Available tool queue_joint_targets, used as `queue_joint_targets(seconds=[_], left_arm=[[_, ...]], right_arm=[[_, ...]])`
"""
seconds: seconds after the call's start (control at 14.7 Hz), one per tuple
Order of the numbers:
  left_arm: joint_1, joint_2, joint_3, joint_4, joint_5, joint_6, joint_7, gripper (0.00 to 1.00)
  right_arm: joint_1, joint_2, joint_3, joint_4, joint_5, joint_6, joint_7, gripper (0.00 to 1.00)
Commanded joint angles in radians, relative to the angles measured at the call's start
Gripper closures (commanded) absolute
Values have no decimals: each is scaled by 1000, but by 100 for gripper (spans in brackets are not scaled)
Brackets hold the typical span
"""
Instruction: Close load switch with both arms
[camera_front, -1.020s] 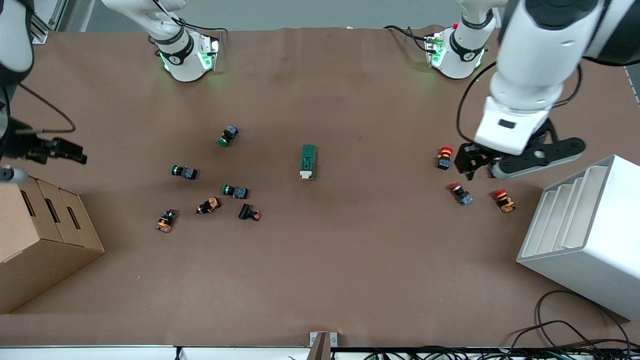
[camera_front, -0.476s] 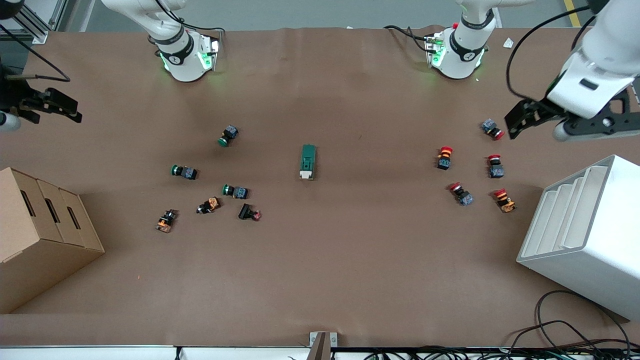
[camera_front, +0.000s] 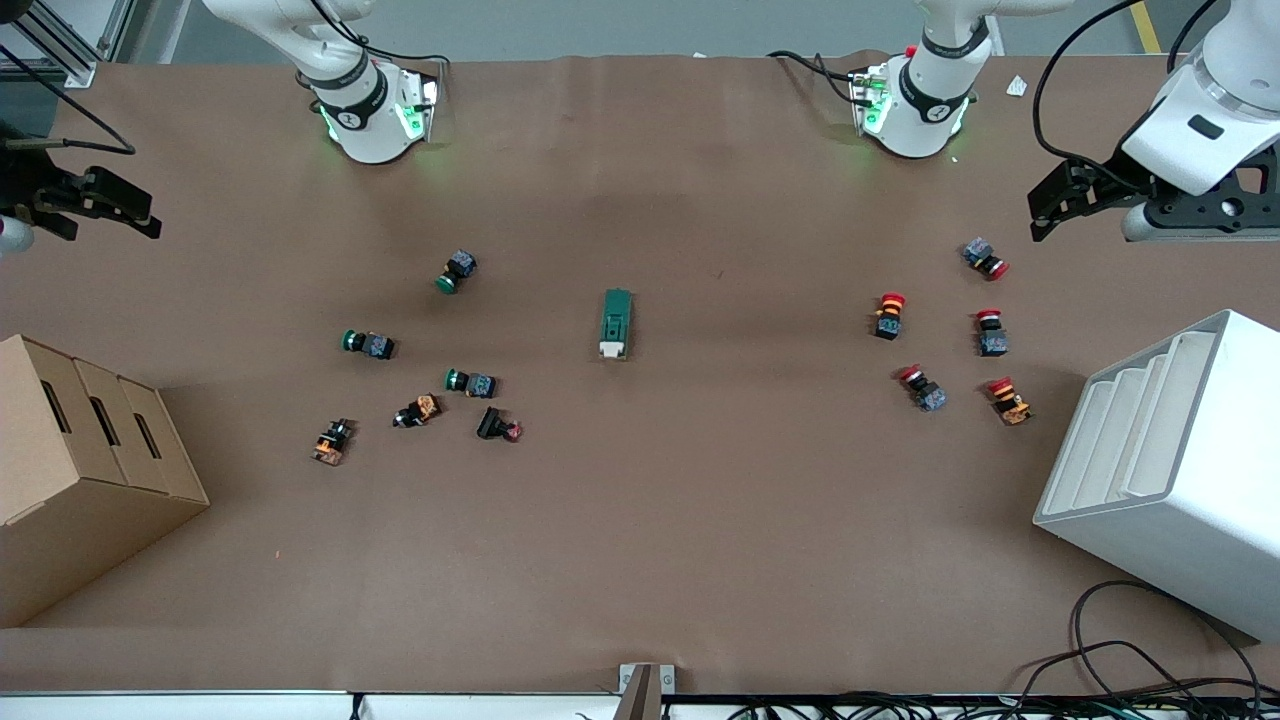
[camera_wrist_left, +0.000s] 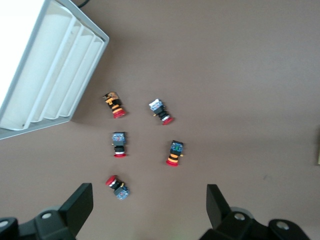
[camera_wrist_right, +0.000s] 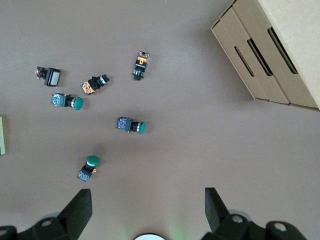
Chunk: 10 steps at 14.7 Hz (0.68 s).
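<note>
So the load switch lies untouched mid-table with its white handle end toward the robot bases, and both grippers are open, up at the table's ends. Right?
Not quite: the front view shows the load switch with its white handle end toward the front camera, not the bases. The rest holds: it lies untouched mid-table, and the left gripper and right gripper are open, up at the table's ends.

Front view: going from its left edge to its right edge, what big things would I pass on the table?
Cardboard box → cluster of green-capped and orange push buttons → load switch → group of red-capped push buttons → white slotted rack.
</note>
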Motion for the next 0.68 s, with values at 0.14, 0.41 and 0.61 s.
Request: queue_joint_targets(seconds=[0.14,0.41,0.61], left_arm=[[0,-2,7,16,-19,8,19,0],[4,19,8,61,-19,-35,19,0],[6,19,10,62,-20,-35,22,0]], right_arm=[[-3,-19,5,5,19,2,-2,0],[-1,-19,5,5,19,6,-2,0],[-1,-19,5,5,19,5,1,0]])
